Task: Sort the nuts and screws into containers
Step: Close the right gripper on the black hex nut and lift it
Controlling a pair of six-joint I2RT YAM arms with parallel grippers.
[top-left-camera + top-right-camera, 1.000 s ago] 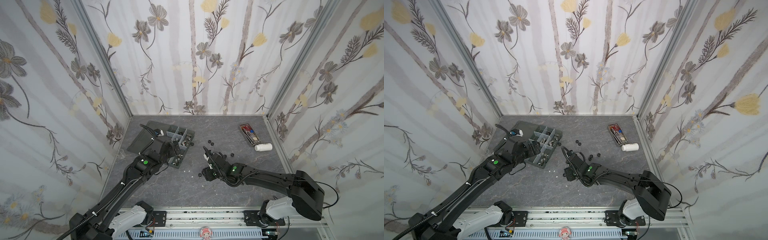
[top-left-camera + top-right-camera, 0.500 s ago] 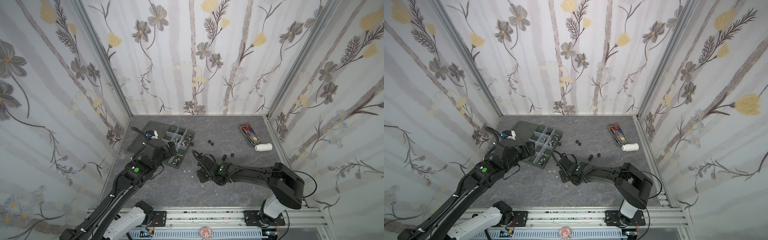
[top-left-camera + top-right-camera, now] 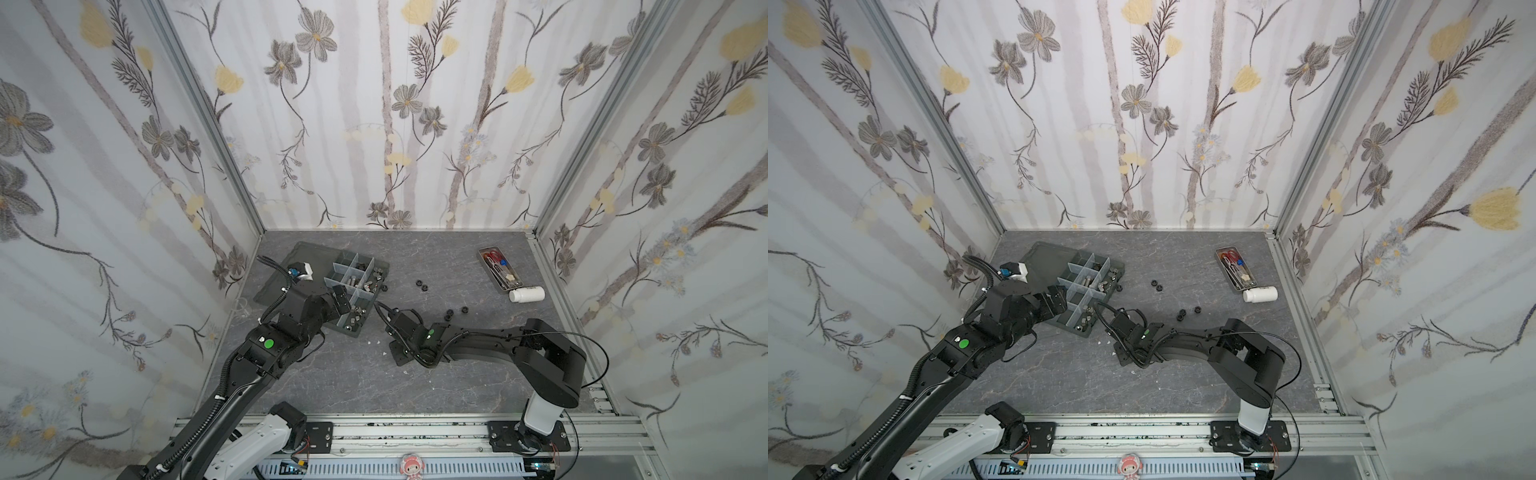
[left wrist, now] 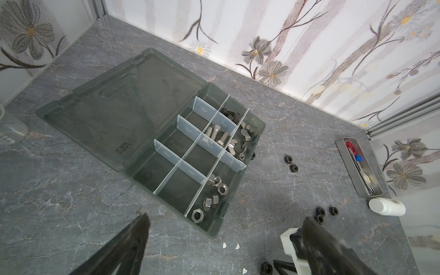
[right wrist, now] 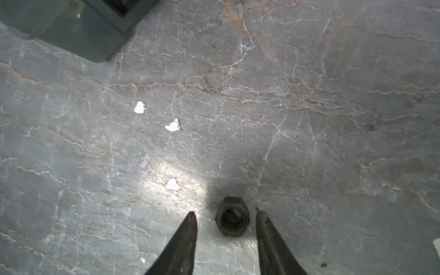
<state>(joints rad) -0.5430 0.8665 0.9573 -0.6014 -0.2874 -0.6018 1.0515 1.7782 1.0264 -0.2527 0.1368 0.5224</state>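
Observation:
A black nut (image 5: 232,220) lies on the grey floor between the fingers of my right gripper (image 5: 225,212), which is open, with a small gap on each side. In both top views this gripper (image 3: 394,356) is low, near the box's front corner. The smoky-grey organizer box (image 3: 372,266) stands open at the back left. Its containers hold silver screws (image 4: 215,133), black screws (image 4: 231,114), wing nuts (image 4: 245,140) and silver hex nuts (image 4: 214,190). My left gripper (image 4: 225,216) hangs wide open and empty over the box's front end (image 3: 341,300). Several black nuts (image 3: 420,284) lie loose on the floor.
A narrow metal tray (image 3: 514,277) with red-handled scissors and a white bottle (image 3: 527,294) sit at the back right. White specks (image 5: 172,125) dot the floor near the right gripper. The box lid (image 4: 119,107) lies flat to the left, with a glass beaker (image 4: 9,128) beyond it.
My right gripper has slid left toward the box's front corner, and its fingers have narrowed around the black nut. The left arm has drawn back slightly, still wide open.

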